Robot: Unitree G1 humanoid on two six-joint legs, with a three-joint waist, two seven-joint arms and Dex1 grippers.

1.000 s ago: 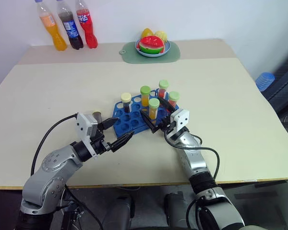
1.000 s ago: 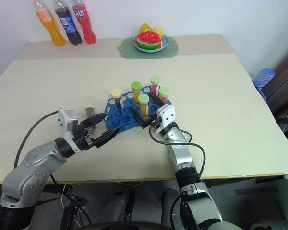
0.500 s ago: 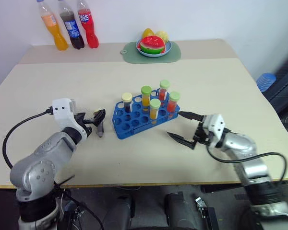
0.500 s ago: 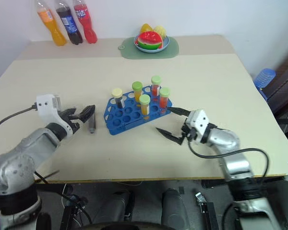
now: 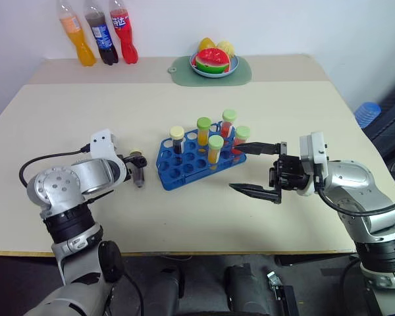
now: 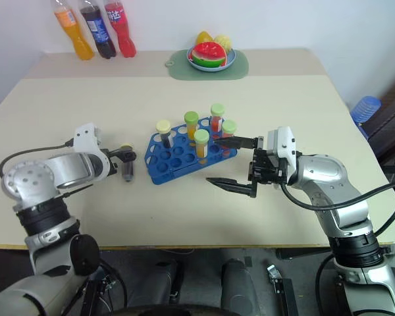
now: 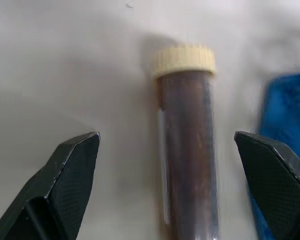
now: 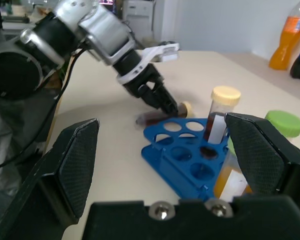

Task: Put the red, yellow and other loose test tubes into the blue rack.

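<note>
One loose test tube (image 7: 187,150), dark brown with a cream cap, lies flat on the table just left of the blue rack (image 5: 184,168). My left gripper (image 5: 133,162) points down over it, open, one finger on each side and not touching it. In the rack stand several capped tubes, among them a yellow one (image 5: 203,131) and a red one (image 5: 229,124) with green caps, and a dark one (image 5: 176,139) with a cream cap. To the right of the rack my right gripper (image 5: 236,168) hangs open above the table, pointing toward the rack with nothing between its fingers.
Three soda bottles (image 5: 99,39) stand at the table's back left corner. A plate of fruit (image 5: 214,62) rests on a green mat at the back middle. A blue object (image 5: 367,112) sits off the table's right edge.
My left gripper has swung out and tipped down over the lying brown tube. My right arm has drawn back from the rack to the right and risen, still open.
</note>
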